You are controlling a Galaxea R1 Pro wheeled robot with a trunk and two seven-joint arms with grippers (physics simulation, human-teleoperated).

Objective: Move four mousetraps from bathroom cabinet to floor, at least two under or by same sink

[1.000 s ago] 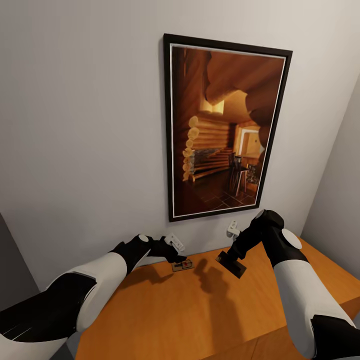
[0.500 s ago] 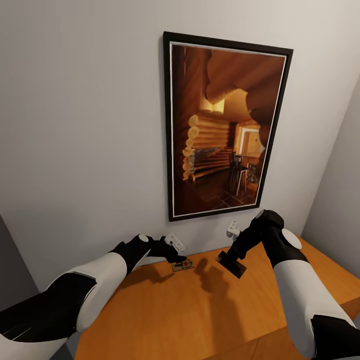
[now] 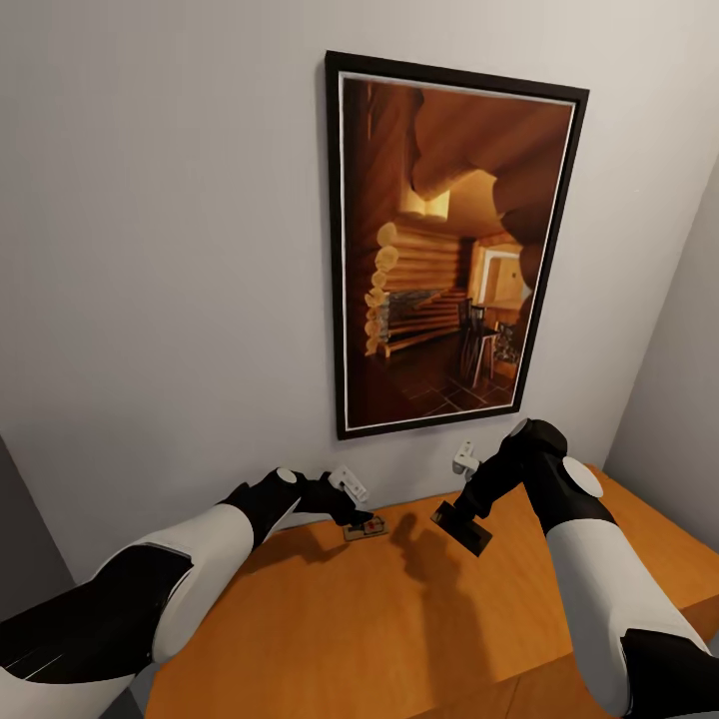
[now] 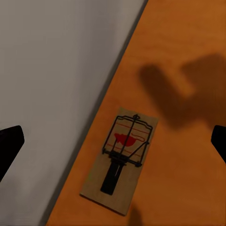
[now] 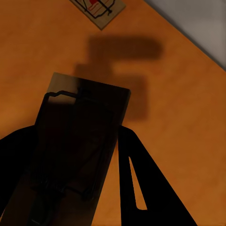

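Orange wood spreads out as the surface (image 3: 399, 629), the flat top of the cabinet, and it runs back to a pale wall. Above it the right tool (image 3: 461, 527) is shut tight on one mousetrap (image 5: 77, 141) and holds it up off the wood. If the hold is only on an edge, the trap could tip and drop when the arm swings away.

Farther back, the left tool (image 3: 352, 511) hangs wide open over a second mousetrap (image 4: 120, 160). That one lies flat on the wood, just beside the wall. The open tool could bump the wall or push the trap away. Behind hangs a big picture (image 3: 449, 260).
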